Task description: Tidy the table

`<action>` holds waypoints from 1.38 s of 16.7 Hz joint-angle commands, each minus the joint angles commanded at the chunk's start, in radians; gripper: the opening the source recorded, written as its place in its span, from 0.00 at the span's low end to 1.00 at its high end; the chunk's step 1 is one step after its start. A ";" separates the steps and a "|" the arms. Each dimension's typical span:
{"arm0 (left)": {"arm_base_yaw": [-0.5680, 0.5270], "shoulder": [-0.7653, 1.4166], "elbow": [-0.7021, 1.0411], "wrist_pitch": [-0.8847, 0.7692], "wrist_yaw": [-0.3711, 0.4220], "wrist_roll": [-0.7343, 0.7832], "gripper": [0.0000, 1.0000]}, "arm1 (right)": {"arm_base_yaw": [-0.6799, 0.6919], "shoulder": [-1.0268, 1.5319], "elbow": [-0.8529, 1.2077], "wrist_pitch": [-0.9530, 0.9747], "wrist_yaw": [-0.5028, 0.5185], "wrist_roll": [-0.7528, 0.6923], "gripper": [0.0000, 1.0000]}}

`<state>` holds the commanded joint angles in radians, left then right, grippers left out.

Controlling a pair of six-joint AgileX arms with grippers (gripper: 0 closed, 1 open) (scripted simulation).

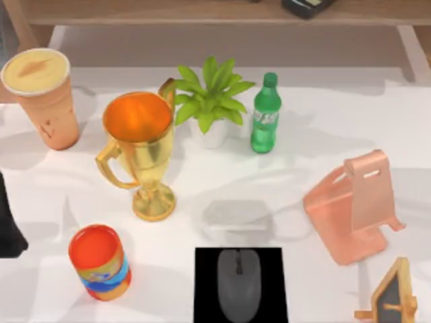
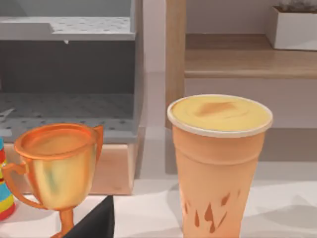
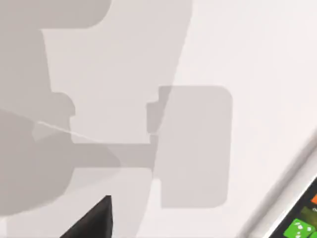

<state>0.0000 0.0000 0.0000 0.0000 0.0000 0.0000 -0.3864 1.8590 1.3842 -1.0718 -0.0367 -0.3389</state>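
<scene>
My left arm (image 1: 10, 225) sits at counter (image 1: 323, 121) left edge; hand state I cannot tell. Approach coffee cup (image 1: 42, 94) slowly, w/o touching trophy (image 1: 138, 151).

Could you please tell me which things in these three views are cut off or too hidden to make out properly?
- Small wooden chalkboard stand: cut by the top view's bottom edge.
- Mouse on its black mat: lower end cut there too.
- Dark device on the shelf: cut by the top edge.
- Striped can: left wrist view, a sliver at the edge.
- Green-marked object: right wrist view corner, unidentifiable.
</scene>
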 joint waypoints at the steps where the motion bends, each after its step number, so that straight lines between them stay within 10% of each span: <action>1: 0.000 0.000 0.000 0.000 0.000 0.000 1.00 | -0.056 0.011 -0.015 0.009 0.006 0.068 1.00; 23: 0.000 0.000 0.000 0.000 0.000 0.000 1.00 | -0.225 0.132 -0.207 0.333 0.025 0.261 1.00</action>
<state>0.0000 0.0000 0.0000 0.0000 0.0000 0.0000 -0.6110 1.9912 1.1769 -0.7386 -0.0113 -0.0780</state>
